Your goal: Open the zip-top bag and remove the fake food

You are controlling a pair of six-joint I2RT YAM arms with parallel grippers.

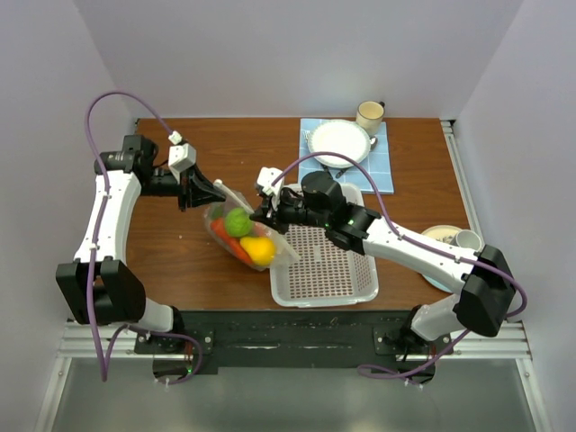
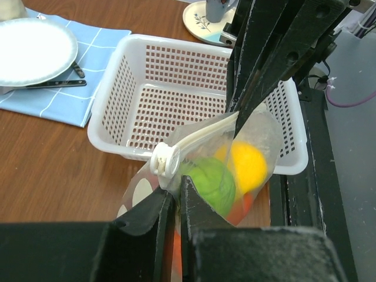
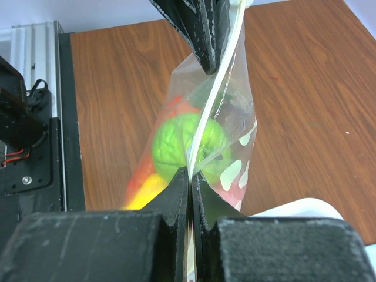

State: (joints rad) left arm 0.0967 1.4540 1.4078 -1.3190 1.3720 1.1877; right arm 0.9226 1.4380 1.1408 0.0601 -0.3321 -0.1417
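Observation:
The zip-top bag (image 1: 241, 232) hangs above the table between my two grippers, its white zip strip stretched between them. Inside it I see a round green vegetable (image 1: 238, 221), a yellow pear (image 1: 259, 249) and an orange carrot (image 1: 232, 243). My left gripper (image 1: 212, 192) is shut on the bag's top edge next to the white slider (image 2: 165, 158). My right gripper (image 1: 266, 214) is shut on the middle of the zip strip (image 3: 212, 111). The green vegetable shows in the left wrist view (image 2: 211, 183) and in the right wrist view (image 3: 183, 141); the pear shows in the left wrist view (image 2: 249, 164).
A white perforated basket (image 1: 328, 261) sits right of the bag, under my right arm. A white plate (image 1: 340, 141) on a blue cloth (image 1: 385, 166) and a mug (image 1: 370, 114) are at the back. A saucer with a cup (image 1: 457, 239) is at the right edge.

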